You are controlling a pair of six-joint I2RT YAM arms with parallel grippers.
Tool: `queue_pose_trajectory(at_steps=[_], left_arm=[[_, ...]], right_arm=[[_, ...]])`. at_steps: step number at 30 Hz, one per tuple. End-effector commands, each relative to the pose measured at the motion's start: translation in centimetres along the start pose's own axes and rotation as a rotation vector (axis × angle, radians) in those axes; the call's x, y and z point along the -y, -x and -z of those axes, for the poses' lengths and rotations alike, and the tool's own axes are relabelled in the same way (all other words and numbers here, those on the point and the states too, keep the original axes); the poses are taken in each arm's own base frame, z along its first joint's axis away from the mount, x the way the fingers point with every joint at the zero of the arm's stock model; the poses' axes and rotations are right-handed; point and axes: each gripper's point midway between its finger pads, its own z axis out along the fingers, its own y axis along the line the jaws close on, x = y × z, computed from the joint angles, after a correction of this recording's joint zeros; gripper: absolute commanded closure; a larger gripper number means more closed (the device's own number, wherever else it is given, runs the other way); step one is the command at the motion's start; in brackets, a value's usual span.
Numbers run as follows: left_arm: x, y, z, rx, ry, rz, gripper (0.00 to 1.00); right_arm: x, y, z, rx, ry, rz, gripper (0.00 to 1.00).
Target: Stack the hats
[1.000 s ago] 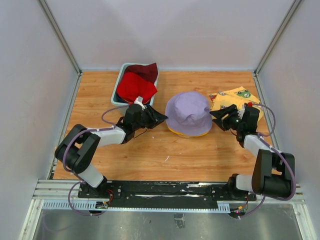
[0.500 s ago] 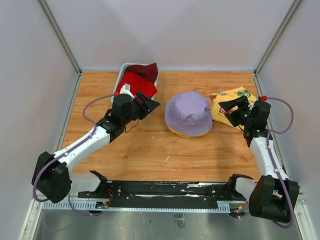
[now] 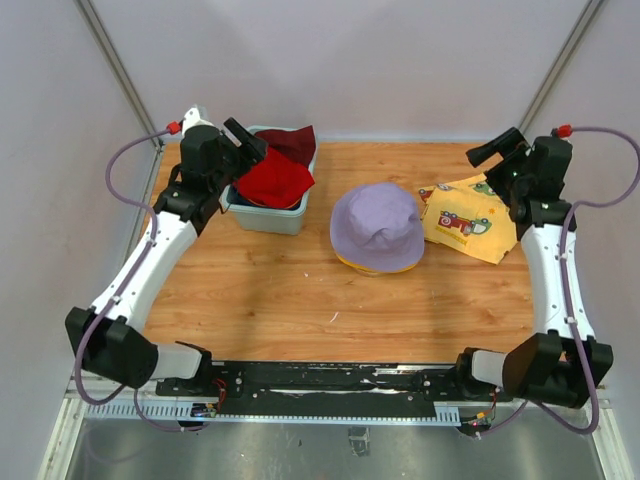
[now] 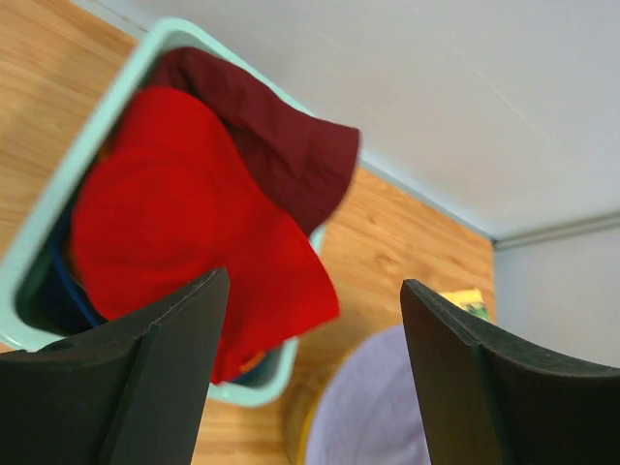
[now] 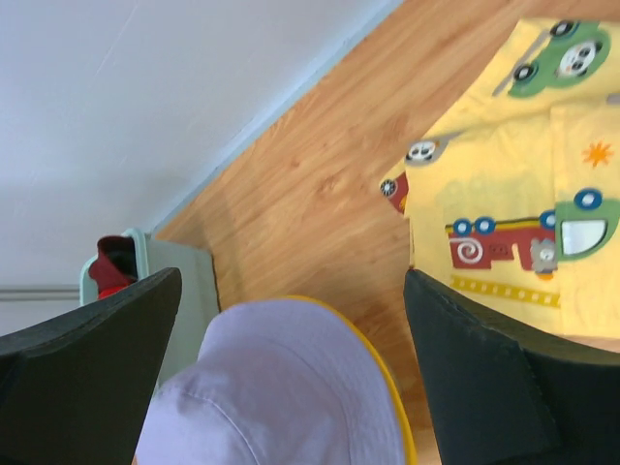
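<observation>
1. Currently, the lavender hat (image 3: 377, 226) sits crown-up at mid-table on a yellow hat (image 3: 372, 266), of which only the brim edge shows.
2. The red hat (image 3: 272, 181) and maroon hat (image 3: 296, 143) lie crumpled in the tub (image 3: 268, 217) at far left. The red one drapes over the right rim.
3. Left gripper (image 4: 315, 291): jaws spread, nothing between them, poised high beside the tub.
4. Right gripper (image 5: 291, 281): jaws spread, empty, high at far right near the printed cloth (image 3: 465, 220), well apart from the stack.
5. Handling (judged): the hats are light, soft fabric. They will probably fold and sag when lifted. Breakage is no concern.
6. Grip point (judged): pinch the red hat at its overhanging brim fold, where the cloth doubles. Avoid catching the maroon hat or the tub rim.
7. A hat held at one point will likely hang limp. A second pinch on the opposite brim should spread it before it goes over the lavender crown.
</observation>
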Motion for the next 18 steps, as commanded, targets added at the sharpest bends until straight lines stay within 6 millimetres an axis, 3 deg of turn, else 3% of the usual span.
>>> queue_pose_trajectory(at_steps=[1, 8, 11, 15, 18], left_arm=[[-4.4, 1.1, -2.7, -0.022, 0.147, -0.099, 0.23], [-8.8, 0.0, -6.3, -0.075, 0.229, -0.046, 0.2], [-8.8, -0.7, -5.9, -0.083, 0.217, -0.005, 0.2], [-7.4, 0.1, -4.5, -0.046, 0.158, 0.007, 0.2], [-7.7, -0.8, -3.8, -0.076, 0.168, 0.02, 0.2]], right_arm=[[1.0, 1.5, -0.6, 0.017, -0.144, 0.157, 0.01], [1.1, 2.7, -3.8, 0.027, -0.197, 0.228, 0.03], [1.6, 2.8, -4.4, 0.032, -0.215, 0.232, 0.04], [1.4, 2.8, -4.3, 0.05, -0.197, 0.243, 0.05], [1.0, 1.7, -4.5, 0.04, -0.163, 0.23, 0.06]])
